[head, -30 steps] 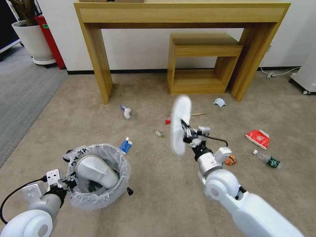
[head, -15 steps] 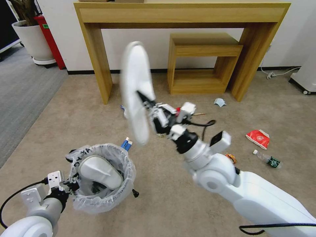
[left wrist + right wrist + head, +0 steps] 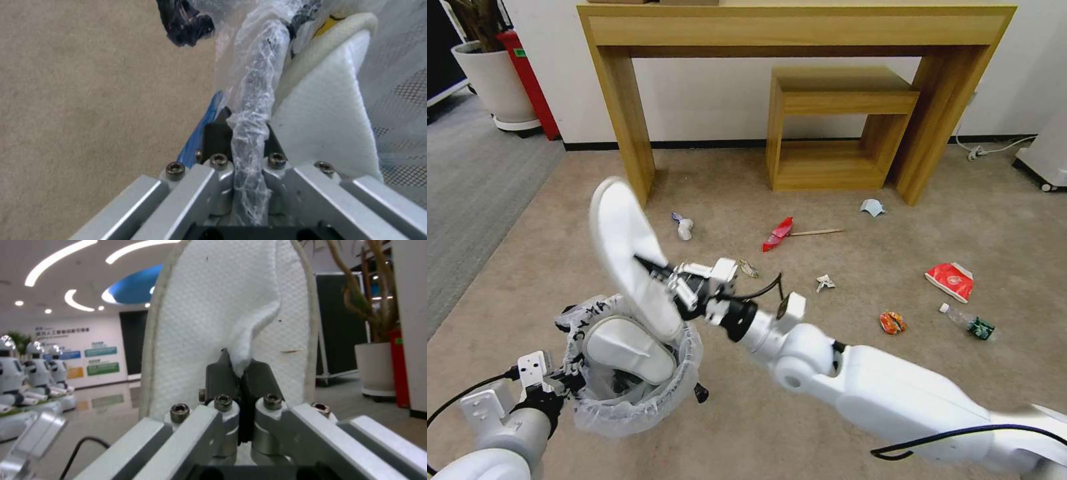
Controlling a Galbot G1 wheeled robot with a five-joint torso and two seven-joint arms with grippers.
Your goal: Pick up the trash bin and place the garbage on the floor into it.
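We looked down on a beige short-pile carpet [image 3: 800,400] running to a white wall, with a light wooden console table [image 3: 800,30] and a small wooden shelf unit [image 3: 834,127] beneath it. Litter lay scattered there: a red wrapper [image 3: 778,234], a wooden stick [image 3: 817,232], a pale blue mask [image 3: 872,207], a red packet [image 3: 950,280], a clear bottle [image 3: 968,323].

Our left gripper [image 3: 242,133] was clamped on the bagged rim of the small round black bin lined with crinkly white plastic [image 3: 630,377], which held one white slipper [image 3: 624,347]. Our right gripper [image 3: 240,370] pinched a second white slipper [image 3: 627,257] upright, just above the bin's far rim.
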